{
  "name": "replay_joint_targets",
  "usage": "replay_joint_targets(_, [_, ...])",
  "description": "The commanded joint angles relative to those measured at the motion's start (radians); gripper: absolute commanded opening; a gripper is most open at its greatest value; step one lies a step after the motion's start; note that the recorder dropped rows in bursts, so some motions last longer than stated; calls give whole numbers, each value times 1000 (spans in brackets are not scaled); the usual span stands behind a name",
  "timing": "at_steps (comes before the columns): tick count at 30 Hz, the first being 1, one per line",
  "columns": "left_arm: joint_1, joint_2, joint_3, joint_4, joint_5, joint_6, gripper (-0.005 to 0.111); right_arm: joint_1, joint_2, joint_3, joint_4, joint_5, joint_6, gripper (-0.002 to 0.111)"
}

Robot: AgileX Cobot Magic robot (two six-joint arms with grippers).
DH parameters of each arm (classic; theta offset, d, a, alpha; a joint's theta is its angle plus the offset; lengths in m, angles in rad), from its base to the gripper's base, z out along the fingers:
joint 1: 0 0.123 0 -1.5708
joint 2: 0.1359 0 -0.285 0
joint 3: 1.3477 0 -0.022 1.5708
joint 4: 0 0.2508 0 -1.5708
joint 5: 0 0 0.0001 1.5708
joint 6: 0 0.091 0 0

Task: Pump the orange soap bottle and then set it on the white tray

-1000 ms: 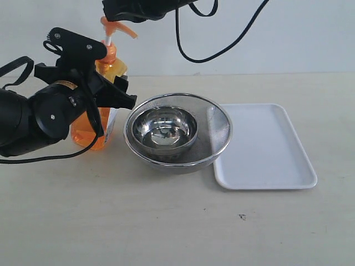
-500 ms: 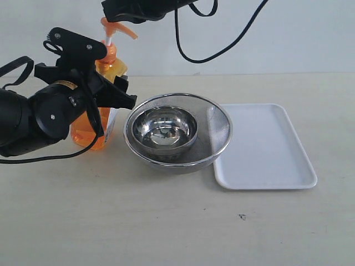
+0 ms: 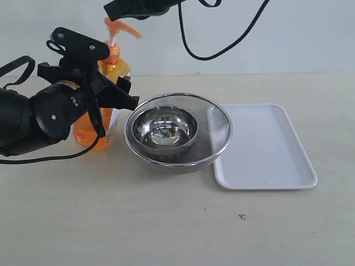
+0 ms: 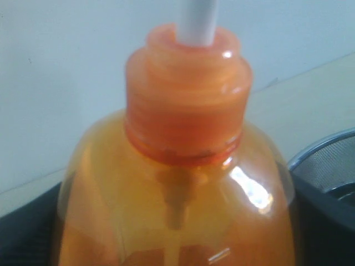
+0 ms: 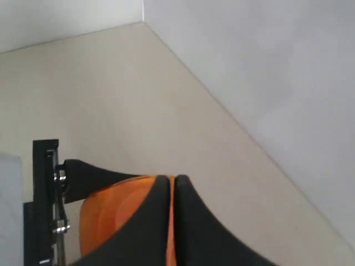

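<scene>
The orange soap bottle (image 3: pixel 115 68) stands at the left of the table, and its orange neck and white stem fill the left wrist view (image 4: pixel 183 166). My left gripper (image 3: pixel 111 83) is shut on the orange soap bottle's body, with dark fingers (image 4: pixel 321 221) showing at both sides. My right gripper (image 3: pixel 110 10) hovers shut just above the orange pump head (image 3: pixel 119 26); its fingertips are pressed together (image 5: pixel 173 180) with orange showing beneath them. The white tray (image 3: pixel 266 144) lies bare at the right.
A steel mesh bowl (image 3: pixel 217 132) with a smaller steel bowl (image 3: pixel 166 127) nested inside it sits between the bottle and the tray, touching the tray's left edge. A black cable (image 3: pixel 222 50) hangs from the right arm.
The bottle and my left gripper have shifted slightly to the right. The pump head and my right gripper above it moved the same way.
</scene>
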Motion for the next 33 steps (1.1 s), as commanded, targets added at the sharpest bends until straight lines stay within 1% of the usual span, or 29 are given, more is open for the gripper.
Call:
replay_joint_targets(1, [-6,5,-5,12,11,-12,5,-1,-62,-2,-13,-65,-14,0])
replay_joint_targets(9, [-6,5,-5,12,11,-12,5,-1,-68,-36,-10,-7,-10,0])
replay_joint_targets(16, [-6,5,-5,10,10,-12,5,-1,-15,-36,-23,76,23,0])
replay_joint_targets(26, [-6,5,-5,10,13,-12,5,1,37,-36,-33,123,49,0])
replay_joint_targets(33, [-6,5,-5,13,13,-12,5,1,90,-36,-81,200,91,0])
